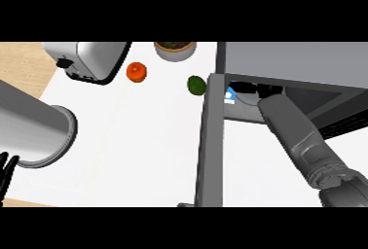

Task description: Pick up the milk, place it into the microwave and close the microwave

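Reaching into the microwave (302,58), the right hand (257,89) has seemingly let go of the milk (230,94); it already rests inside.

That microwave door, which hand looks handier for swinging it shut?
Probably the left hand: it shows at the counter's left edge, on the open door's outer side. The right hand is inside the microwave by the milk.

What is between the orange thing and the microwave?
In the head view, a dark green fruit lies on the white counter between the orange fruit and the microwave.
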`<state>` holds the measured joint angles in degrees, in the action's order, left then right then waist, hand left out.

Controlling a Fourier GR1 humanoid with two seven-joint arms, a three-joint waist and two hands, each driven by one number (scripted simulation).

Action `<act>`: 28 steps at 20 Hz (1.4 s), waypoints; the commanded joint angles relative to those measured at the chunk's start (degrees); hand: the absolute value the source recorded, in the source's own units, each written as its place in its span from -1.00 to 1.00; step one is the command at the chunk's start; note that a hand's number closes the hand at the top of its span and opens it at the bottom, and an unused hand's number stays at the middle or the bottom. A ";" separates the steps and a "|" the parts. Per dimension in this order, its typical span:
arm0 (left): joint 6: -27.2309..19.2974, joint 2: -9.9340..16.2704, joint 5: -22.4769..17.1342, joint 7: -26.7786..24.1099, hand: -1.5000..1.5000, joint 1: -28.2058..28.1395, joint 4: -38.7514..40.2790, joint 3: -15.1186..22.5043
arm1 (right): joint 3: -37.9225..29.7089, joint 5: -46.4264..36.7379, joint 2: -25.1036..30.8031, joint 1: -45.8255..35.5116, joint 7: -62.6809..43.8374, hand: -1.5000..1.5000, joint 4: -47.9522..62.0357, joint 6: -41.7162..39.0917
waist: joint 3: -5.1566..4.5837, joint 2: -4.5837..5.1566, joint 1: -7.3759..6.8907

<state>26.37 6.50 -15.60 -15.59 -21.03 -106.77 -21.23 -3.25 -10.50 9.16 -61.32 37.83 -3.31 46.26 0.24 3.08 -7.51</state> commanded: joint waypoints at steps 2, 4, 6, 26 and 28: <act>-0.19 -1.14 1.61 -1.42 -1.00 -1.48 -0.18 0.23 | -1.15 1.03 -0.31 1.81 2.57 -1.00 -1.29 -2.35 | 0.00 -0.65 1.34; -0.40 -2.05 1.45 -1.15 -1.00 -2.42 -1.27 0.63 | -1.74 1.52 -0.95 3.77 4.17 -1.00 -1.64 -1.52 | 0.04 -0.67 1.35; 0.66 -1.93 1.87 -3.84 -1.00 -2.52 0.91 -0.02 | -2.23 1.89 0.25 2.80 3.07 -1.00 -1.39 -3.47 | -0.06 -0.81 1.60; 4.21 -5.66 3.99 -1.94 -1.00 -10.74 -6.90 4.67 | -7.86 8.51 -2.75 16.46 18.31 -1.00 -7.17 -28.12 | -0.14 -2.69 6.14; 6.02 -5.53 4.70 -4.28 -1.00 -9.03 -3.90 6.00 | -7.16 8.57 -6.15 16.64 17.80 -1.00 -8.39 -29.84 | -0.22 -3.02 6.88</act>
<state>29.52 1.03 -10.35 -18.67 -29.35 -111.71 -16.67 -10.24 -2.90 4.58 -47.63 52.70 -10.10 22.46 0.08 0.46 -1.55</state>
